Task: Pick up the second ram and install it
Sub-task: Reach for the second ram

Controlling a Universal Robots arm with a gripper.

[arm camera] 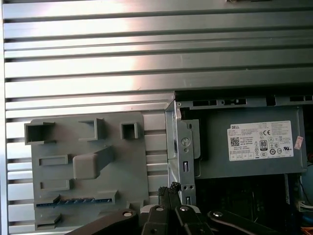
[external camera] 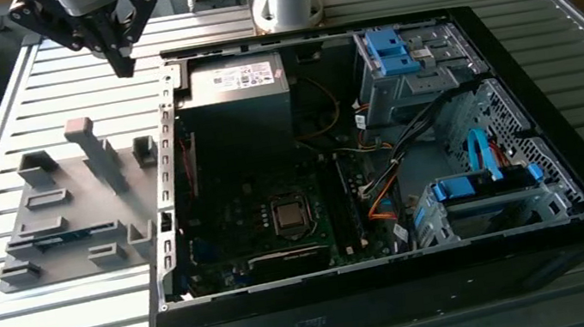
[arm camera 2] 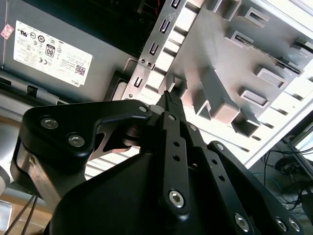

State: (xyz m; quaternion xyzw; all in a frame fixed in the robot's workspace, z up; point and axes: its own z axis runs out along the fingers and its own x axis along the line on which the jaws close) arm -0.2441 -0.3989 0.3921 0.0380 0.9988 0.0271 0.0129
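Note:
The second ram (external camera: 56,239) is a thin blue-green strip standing on edge in a slot of the grey fixture (external camera: 79,208), at the end of it nearest the exterior view's bottom. The first wrist view shows the ram (arm camera: 73,200) in the fixture (arm camera: 88,161). My gripper (external camera: 122,65) hangs high over the table beyond the fixture's far end, near the open computer case's back corner. In both wrist views its fingertips (arm camera 2: 171,98) (arm camera: 171,188) are pressed together with nothing between them. It is well away from the ram.
The open black computer case (external camera: 403,286) lies on the slatted metal table (external camera: 14,318), to the exterior view's right of the fixture. Inside are a grey power supply (external camera: 234,85), the CPU socket (external camera: 290,214), loose cables and blue drive-bay clips (external camera: 392,51).

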